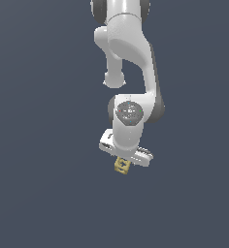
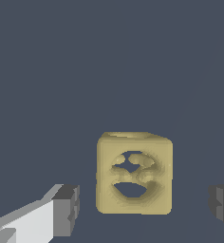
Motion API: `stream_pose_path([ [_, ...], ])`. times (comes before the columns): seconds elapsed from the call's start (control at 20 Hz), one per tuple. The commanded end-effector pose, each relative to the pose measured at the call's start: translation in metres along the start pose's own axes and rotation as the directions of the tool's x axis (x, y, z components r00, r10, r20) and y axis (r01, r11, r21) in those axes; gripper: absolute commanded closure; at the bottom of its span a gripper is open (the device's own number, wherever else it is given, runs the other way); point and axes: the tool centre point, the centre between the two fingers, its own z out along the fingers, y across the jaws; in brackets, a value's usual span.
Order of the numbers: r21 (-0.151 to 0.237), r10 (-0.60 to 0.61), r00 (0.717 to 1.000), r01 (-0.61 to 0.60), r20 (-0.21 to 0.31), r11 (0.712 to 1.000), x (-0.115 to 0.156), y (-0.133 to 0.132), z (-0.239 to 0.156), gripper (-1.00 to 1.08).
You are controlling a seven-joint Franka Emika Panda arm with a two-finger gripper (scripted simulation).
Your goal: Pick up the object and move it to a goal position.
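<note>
The small tan-yellow cube (image 2: 134,173) is seen between the spread fingers of the white claw (image 2: 144,209), untouched. It is judged rigid and light; its flat opposite sides are recommended for gripping.

No words, letters, numbers or brand names can be read anywhere in either view. The cube (image 1: 122,165) carries only a mark, not writing: in the exterior view it shows as a darker square ring on the tan-yellow face, and in the wrist view the cube (image 2: 134,173) shows a round recess with a few irregular openings through which the dark ground is seen. The round grey cap (image 1: 130,112) on the arm's joint bears a few tiny coloured specks and pale dots, too small and blurred to make out as any sign or text.
</note>
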Motion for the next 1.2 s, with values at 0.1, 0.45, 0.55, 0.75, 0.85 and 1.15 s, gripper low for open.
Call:
stream_pose_path([
  [0.1, 0.000, 0.017, 1.000, -0.017, 0.001, 1.000, 0.002, -0.001, 0.003, -0.92],
  [0.45, 0.000, 0.014, 1.000, -0.014, 0.001, 1.000, 0.001, -0.001, 0.018, -0.92],
  [0.55, 0.000, 0.015, 1.000, -0.015, 0.001, 1.000, 0.001, -0.001, 0.029, -0.92],
  [0.75, 0.000, 0.017, 1.000, -0.017, 0.001, 1.000, 0.000, -0.001, 0.049, -0.92],
  [0.85, 0.000, 0.017, 1.000, -0.017, 0.001, 1.000, 0.000, -0.001, 0.053, -0.92],
  [1.15, 0.000, 0.018, 1.000, -0.018, 0.001, 1.000, 0.002, -0.001, 0.053, 1.08],
])
